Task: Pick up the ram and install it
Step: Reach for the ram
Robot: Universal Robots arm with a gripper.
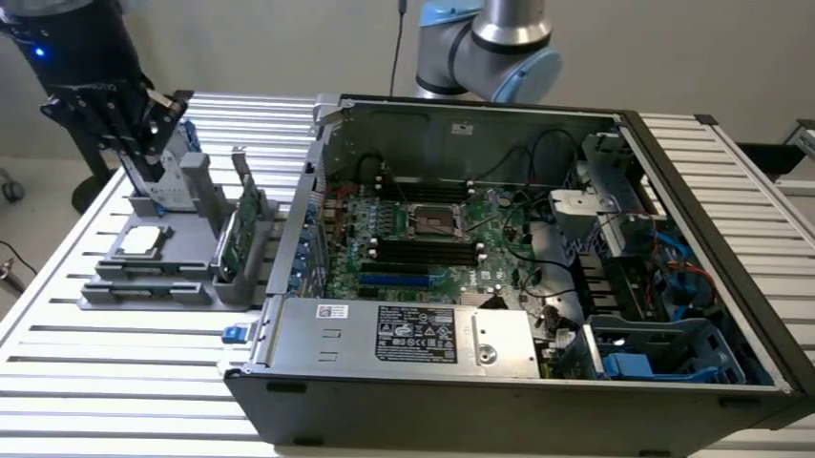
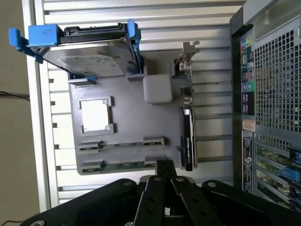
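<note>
We start with the slatted table (image 1: 76, 382), which carries the open case (image 1: 510, 420) on the exterior view's right. Its motherboard (image 1: 382, 205) is exposed and the long black slots (image 1: 427, 253) stand empty. The arm (image 1: 491, 48) rises behind the case.

On the exterior view's left sits the grey holder (image 2: 122, 113). It carries a drive (image 2: 89, 56) in a blue frame and an upright card (image 2: 186, 136). The ram (image 2: 124, 165) stands on its long edge in the holder's groove closest to the gripper, well apart from the case.

The gripper (image 2: 164, 165) hangs over that part of the holder, with its fingertips pressed together and nothing between them. They sit well above the ram, and they do not touch it.

We judge that the pickup is still to come and nothing is installed yet. As we see it, a grasp calls for the jaws to part enough to straddle the thin stick, line up along its length and come down squarely. A skewed pinch could tip it in its groove.
</note>
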